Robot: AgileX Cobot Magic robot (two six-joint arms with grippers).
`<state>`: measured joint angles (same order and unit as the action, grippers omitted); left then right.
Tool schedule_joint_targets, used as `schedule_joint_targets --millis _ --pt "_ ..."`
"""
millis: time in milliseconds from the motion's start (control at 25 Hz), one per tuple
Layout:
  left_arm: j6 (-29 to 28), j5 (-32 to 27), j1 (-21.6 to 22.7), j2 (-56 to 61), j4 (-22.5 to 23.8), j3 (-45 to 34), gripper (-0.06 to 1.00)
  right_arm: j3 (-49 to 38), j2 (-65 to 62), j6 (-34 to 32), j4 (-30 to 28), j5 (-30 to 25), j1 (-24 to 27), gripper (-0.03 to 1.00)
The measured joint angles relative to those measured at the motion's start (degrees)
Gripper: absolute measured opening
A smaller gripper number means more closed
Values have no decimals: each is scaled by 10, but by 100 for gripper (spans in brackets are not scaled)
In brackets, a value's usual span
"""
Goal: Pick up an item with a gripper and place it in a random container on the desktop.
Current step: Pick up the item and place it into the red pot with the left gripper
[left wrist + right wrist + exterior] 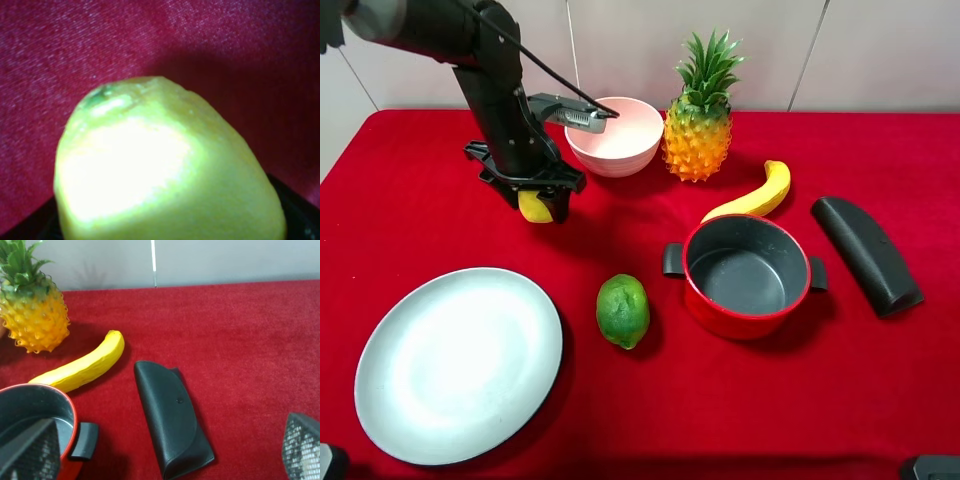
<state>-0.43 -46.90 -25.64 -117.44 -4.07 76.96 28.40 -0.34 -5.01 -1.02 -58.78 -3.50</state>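
Note:
The yellow lemon (534, 208) sits between the fingers of my left gripper (538, 203), at the back left of the red desktop (820, 400), in front of the pink bowl. In the left wrist view the lemon (165, 165) fills the frame, with red cloth behind it. I cannot tell whether it touches the cloth. The red pot (720, 318), dark grey inside with two black handles, stands empty right of centre. My right gripper (165, 460) is wide open and empty above the cloth near the pot's rim (70, 412). It does not show in the high view.
A pink bowl (617, 135) and a pineapple (698, 125) stand at the back. A banana (755, 195) lies behind the pot and a black case (868, 255) to its right. A green lime-like fruit (623, 310) lies mid-front, and a large grey plate (460, 360) front left.

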Motion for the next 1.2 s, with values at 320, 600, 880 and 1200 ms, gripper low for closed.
schedule_joint_targets --millis 320,600,880,1200 --pt "0 -103 -3 0 1 63 64 0 0 0 0 0 0 69" --pt "-2 -169 -28 0 3 130 64 0 0 0 4 0 0 69" --pt "-20 -200 -70 0 3 182 64 0 0 0 6 0 0 69" --pt "-28 -208 -129 0 3 226 64 0 0 0 6 0 0 69"
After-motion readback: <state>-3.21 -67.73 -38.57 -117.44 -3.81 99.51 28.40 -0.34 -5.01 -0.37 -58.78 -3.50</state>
